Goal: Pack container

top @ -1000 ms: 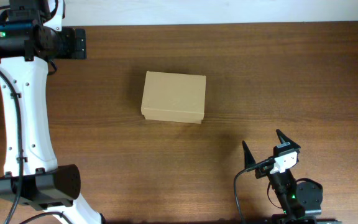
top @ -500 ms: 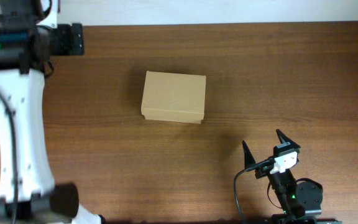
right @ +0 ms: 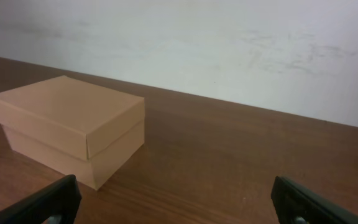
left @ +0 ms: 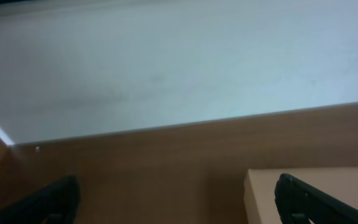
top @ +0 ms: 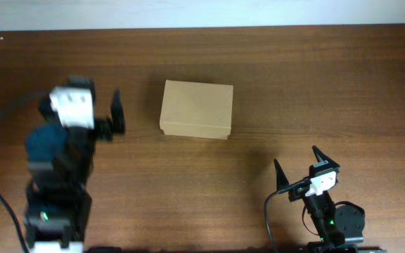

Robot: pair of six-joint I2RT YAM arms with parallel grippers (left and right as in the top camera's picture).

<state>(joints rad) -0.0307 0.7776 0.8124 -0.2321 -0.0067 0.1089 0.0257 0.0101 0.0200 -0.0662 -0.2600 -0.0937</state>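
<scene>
The container is a tan cardboard box with its lid shut, on the brown table a little behind the middle. My left gripper is open and empty, left of the box and apart from it, pointing at the far wall. In the left wrist view the box's corner shows at the lower right, behind the right fingertip. My right gripper is open and empty near the front edge, to the front right of the box. The right wrist view shows the box ahead to the left of that gripper.
A white wall runs along the table's far edge. The left arm's dark base stands at the front left. The right arm's base stands at the front right.
My left arm has swung from the far left corner down and inward. Its gripper now sits just left of the box. The right arm and the box have not moved.
</scene>
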